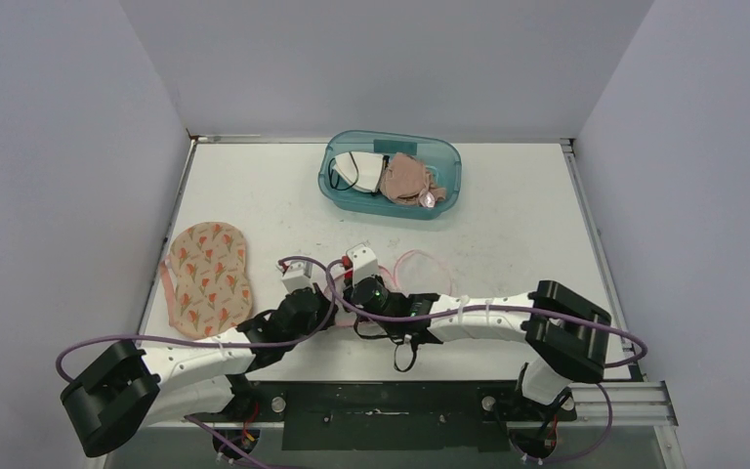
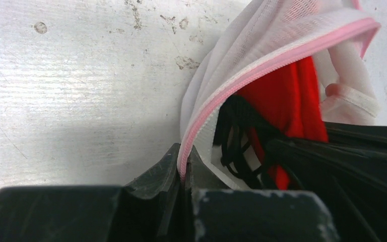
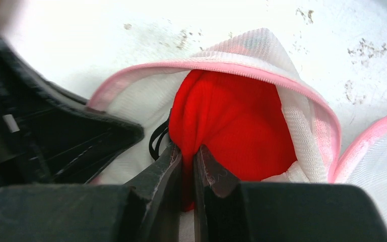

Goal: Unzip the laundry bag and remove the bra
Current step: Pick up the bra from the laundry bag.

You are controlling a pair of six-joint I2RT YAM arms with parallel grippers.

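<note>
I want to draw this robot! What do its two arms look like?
The left arm and right arm both have white middle tubes and chunky black joints. A purple cable loops along each one. A small white box sits near each wrist. The left tool and right tool each have two black, scuffed, wedge-shaped fingers.

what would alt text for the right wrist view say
The right gripper pinches a fold of the red bra inside the open white mesh laundry bag, whose pink zip edge arches over it. The bag lies on a scuffed white table.
</note>
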